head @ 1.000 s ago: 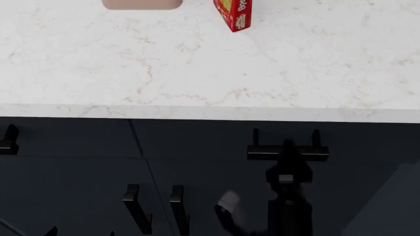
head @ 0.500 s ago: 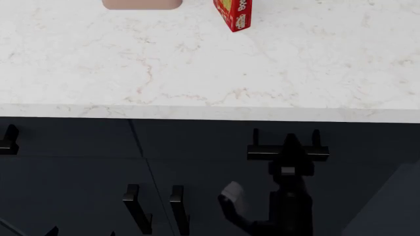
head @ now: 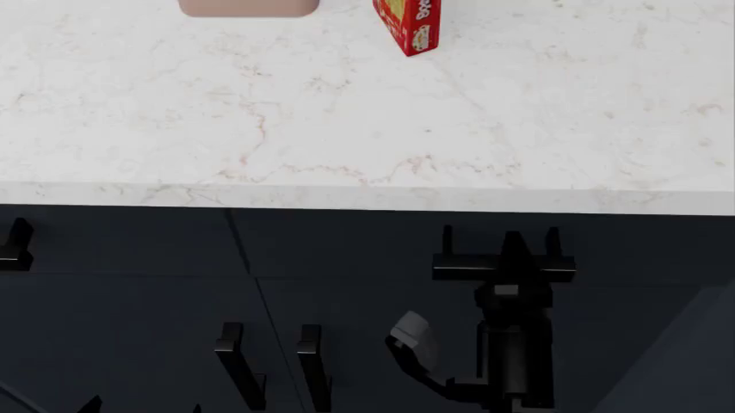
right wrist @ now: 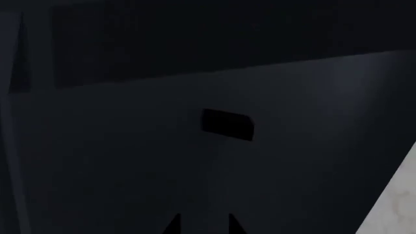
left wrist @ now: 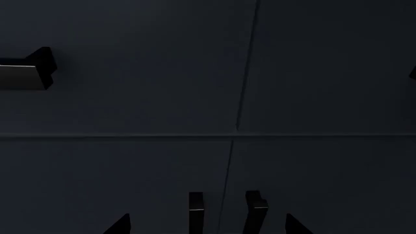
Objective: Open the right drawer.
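Head view: the right tool (head: 514, 245) is advancing further over the handle (head: 460, 267) of the right drawer (head: 379, 245), below the worktop (head: 344, 112) edge; jaw state cannot be determined. Red box (head: 408, 24) lettering is unreadable.

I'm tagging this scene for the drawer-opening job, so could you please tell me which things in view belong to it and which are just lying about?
Belonging to the job:
- right drawer
- its bar handle
- right gripper

Just lying about:
- red box
- pinkish object at the counter's far edge
- cabinet door handles
- left drawer handle
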